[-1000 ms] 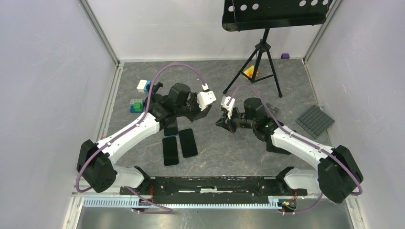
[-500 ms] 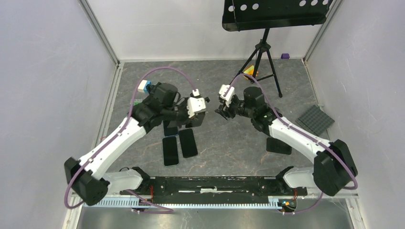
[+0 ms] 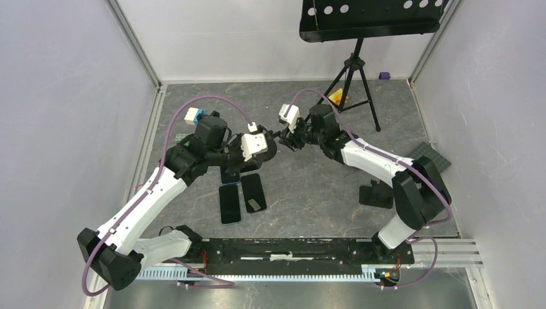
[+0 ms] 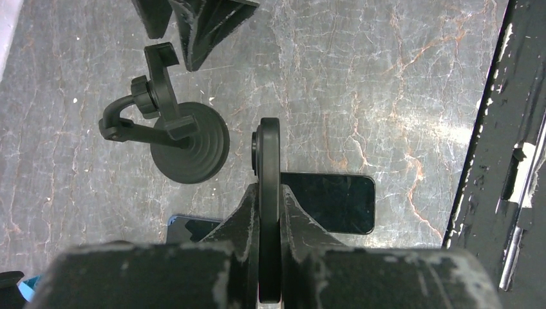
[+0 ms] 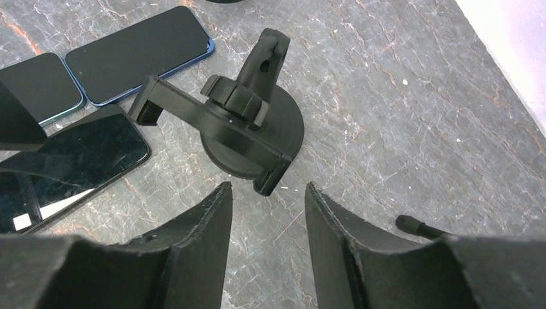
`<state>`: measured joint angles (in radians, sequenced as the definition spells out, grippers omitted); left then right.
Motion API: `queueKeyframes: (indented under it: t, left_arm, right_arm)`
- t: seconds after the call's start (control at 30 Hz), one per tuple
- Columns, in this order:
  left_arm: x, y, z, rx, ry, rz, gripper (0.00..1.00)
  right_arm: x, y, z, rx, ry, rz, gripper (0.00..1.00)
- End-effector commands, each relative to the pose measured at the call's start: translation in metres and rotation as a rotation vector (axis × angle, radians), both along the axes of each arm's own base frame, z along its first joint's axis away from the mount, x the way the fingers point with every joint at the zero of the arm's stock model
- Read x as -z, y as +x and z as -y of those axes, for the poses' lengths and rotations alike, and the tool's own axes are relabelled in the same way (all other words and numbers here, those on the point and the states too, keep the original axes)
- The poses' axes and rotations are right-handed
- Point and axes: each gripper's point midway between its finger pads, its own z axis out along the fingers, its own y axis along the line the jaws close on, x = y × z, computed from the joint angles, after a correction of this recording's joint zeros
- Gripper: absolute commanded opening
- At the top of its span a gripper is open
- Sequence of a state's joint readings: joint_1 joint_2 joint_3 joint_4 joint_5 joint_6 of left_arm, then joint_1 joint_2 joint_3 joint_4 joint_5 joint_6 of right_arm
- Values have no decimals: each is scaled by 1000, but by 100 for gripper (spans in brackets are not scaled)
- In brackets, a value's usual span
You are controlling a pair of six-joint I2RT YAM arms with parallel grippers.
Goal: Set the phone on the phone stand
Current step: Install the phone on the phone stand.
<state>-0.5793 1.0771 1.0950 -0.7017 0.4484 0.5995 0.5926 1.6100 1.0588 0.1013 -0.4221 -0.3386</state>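
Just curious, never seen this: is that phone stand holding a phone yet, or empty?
Empty. The phone stand has a bare clamp; the phone is pinched edge-on in the left claw.

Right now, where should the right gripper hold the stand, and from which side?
Probably its curved neck, from above: slim enough for the open right gripper, unlike the wide round base, and it leaves the cradle free for the phone.

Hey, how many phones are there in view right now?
4. One phone is gripped edge-on in the left claw; a blue-edged phone, a second phone and a third phone lie flat beside the stand. A dark object farther right may be another.
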Motion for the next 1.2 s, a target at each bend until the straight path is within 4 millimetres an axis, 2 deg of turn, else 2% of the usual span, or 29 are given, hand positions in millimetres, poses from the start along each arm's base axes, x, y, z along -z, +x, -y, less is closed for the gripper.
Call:
queueKeyframes:
  t: [0.0, 0.2, 0.23, 0.3, 0.37, 0.53, 0.63, 0.77, 0.93, 1.17]
  left_arm:
    - [-12, 6, 8, 30, -41, 51, 2]
    - [-12, 5, 11, 38, -52, 35, 2]
    - [-12, 5, 12, 39, -54, 35, 2]
    - [-14, 5, 13, 40, -61, 35, 2]
    - [-15, 5, 13, 42, -65, 33, 2]
    - [-15, 4, 16, 51, -73, 20, 2]
    - [-17, 4, 21, 56, -101, 6, 2]
    - [-25, 6, 36, 49, -197, -24, 2]
    - [-45, 16, 58, 28, -357, -46, 2]
    - [-56, 0, 104, 178, -433, -96, 2]
  right_arm:
    - [-26, 12, -11, -13, 50, 35, 48]
    - [-28, 19, -13, 2, 47, 32, 42]
    - [-28, 21, -13, 5, 45, 33, 39]
    - [-27, 22, -13, 9, 40, 32, 25]
    - [-27, 23, -14, 8, 36, 29, 20]
    - [-23, 23, -13, 9, 26, 23, 24]
    - [-23, 22, -11, 15, 25, 22, 23]
    - [-27, 19, -11, 27, 43, 9, 17]
    - [-33, 14, -3, 78, 62, -14, 7]
    - [-40, -3, 8, 119, 95, -71, 1]
